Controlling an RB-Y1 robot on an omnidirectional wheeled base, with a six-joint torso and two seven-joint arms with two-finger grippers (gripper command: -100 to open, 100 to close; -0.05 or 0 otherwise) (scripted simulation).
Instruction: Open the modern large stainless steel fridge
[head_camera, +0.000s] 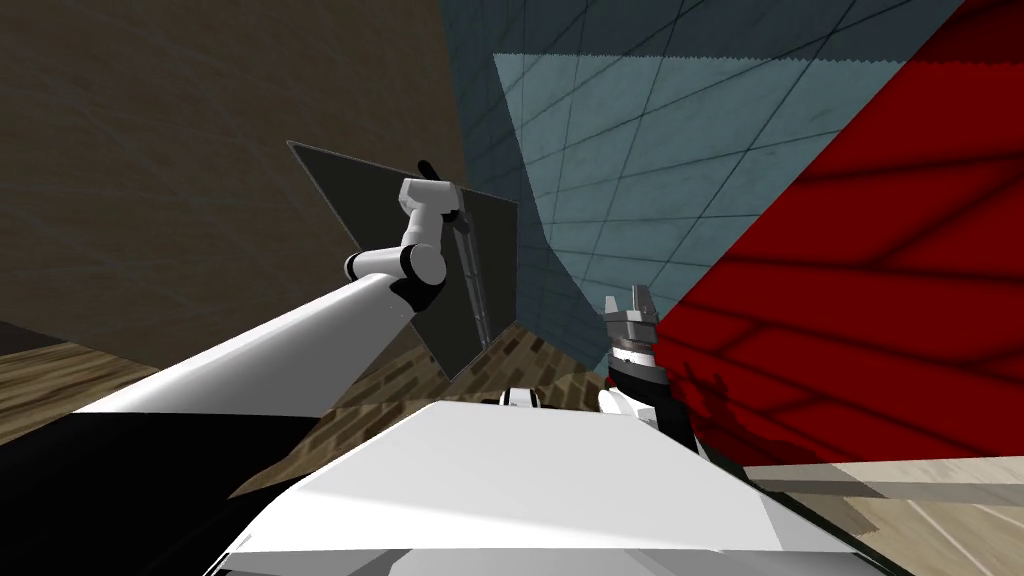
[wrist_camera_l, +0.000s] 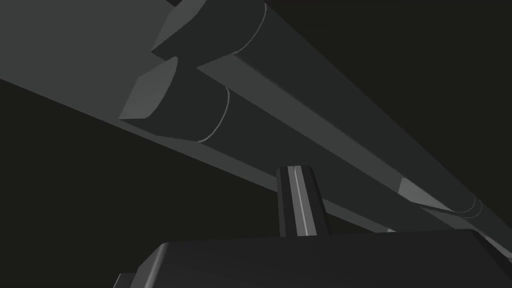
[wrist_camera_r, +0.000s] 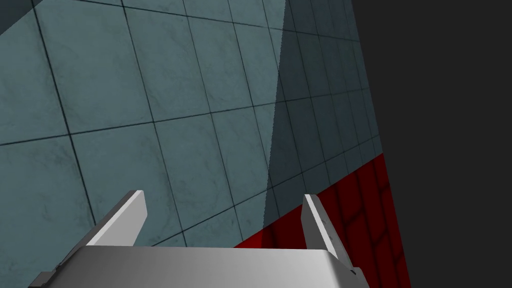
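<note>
Floor (head_camera: 60, 385): brown wood planks, visible at the left and in a strip ahead. Standing over it: one dark grey fridge door (head_camera: 365, 195), lower corner down at the planks. Pale wood surface (head_camera: 930, 520) at right, floor or bench unclear.

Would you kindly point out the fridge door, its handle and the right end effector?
fridge door (head_camera: 350, 190): head view, bare dark face near its top edge.
handle (head_camera: 473, 280): head view, middle of the grey bar.
right end effector (head_camera: 626, 298): head view, midway between its fingertips.
</note>
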